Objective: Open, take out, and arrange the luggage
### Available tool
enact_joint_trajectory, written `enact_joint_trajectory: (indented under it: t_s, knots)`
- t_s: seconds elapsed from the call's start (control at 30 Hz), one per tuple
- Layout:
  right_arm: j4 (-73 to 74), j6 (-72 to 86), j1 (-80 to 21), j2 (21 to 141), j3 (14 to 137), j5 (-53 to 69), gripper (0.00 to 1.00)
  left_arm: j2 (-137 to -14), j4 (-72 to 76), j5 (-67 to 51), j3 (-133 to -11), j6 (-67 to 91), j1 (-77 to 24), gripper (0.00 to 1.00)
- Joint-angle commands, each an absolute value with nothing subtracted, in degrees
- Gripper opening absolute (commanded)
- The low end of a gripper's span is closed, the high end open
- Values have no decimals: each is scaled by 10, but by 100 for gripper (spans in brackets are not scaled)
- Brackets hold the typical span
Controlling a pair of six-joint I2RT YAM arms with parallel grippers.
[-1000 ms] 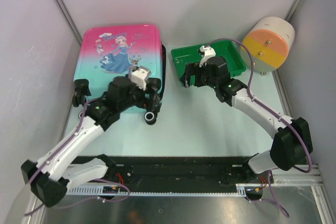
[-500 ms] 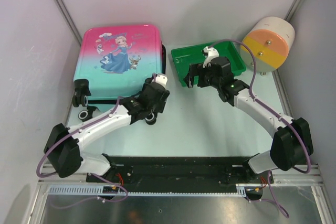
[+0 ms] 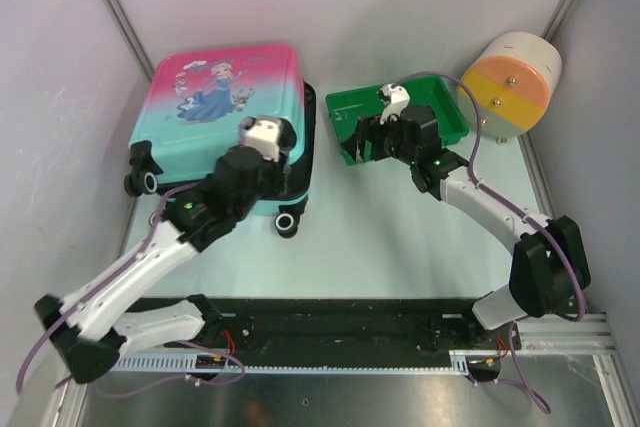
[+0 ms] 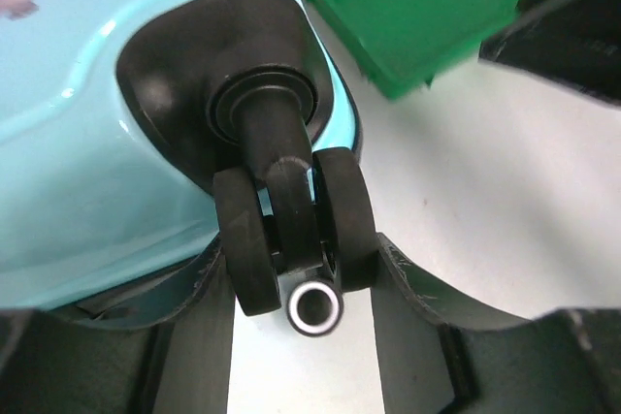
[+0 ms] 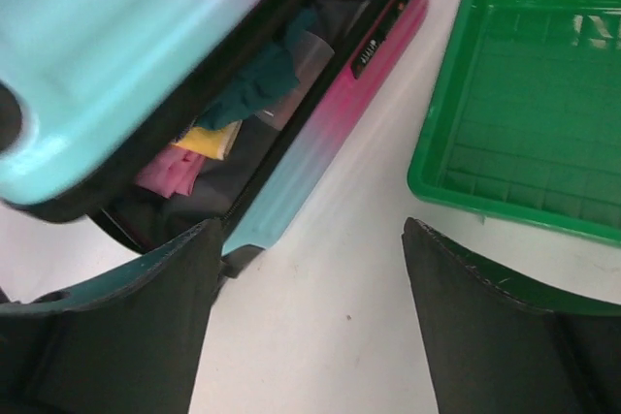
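The luggage [image 3: 225,97], a pink-to-teal hard-shell suitcase with a cartoon print, lies at the back left with its top shell tilted up. My left gripper [image 3: 270,137] is at that shell's near right corner. In the left wrist view it [image 4: 296,259] is shut on the black twin wheel [image 4: 291,230], one finger pressed against each side. My right gripper [image 3: 365,142] stands open over the table between suitcase and green tray, holding nothing [image 5: 310,239]. Its view looks into the gap of the luggage [image 5: 116,36], where yellow cloth [image 5: 209,138], pink cloth [image 5: 170,167] and teal cloth [image 5: 262,84] lie on dark lining.
A green plastic tray [image 3: 450,112] sits right of the suitcase, close to my right gripper, and shows as an empty tray [image 5: 514,94] in the right wrist view. A white-and-orange cylinder [image 3: 510,82] stands in the back right corner. Grey walls close in both sides. A lower-shell wheel [image 3: 287,222] rests on the table.
My left gripper has closed on the suitcase's corner wheel and risen with it, tilting the top shell up and back. My right gripper has narrowed slightly and barely moved.
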State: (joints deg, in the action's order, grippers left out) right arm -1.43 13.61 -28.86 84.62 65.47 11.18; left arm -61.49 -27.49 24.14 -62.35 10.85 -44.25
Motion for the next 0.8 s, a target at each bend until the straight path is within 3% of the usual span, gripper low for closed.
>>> enact_joint_trajectory:
  t_s: [0.0,0.23,0.43,0.5,0.53,0.63,0.77]
  knots:
    - [-115,139,-301,880,657,164,75,-516,-204,225,-671,29,-426,0]
    - [-232,159,-373,976,743,160,50,-453,-202,203,-660,2,-407,0]
    - [-258,178,-410,1062,867,156,50,-423,-200,159,-648,-33,-393,0]
    - [-257,181,-414,1090,923,157,55,-405,-202,171,-637,-40,-393,14]
    - [-256,185,-415,1098,936,157,56,-401,-204,179,-635,-40,-392,46]
    - [-263,187,-422,1117,969,160,57,-388,-204,204,-638,-55,-375,85]
    - [-268,183,-432,1126,982,160,59,-389,-180,275,-666,-159,-363,99]
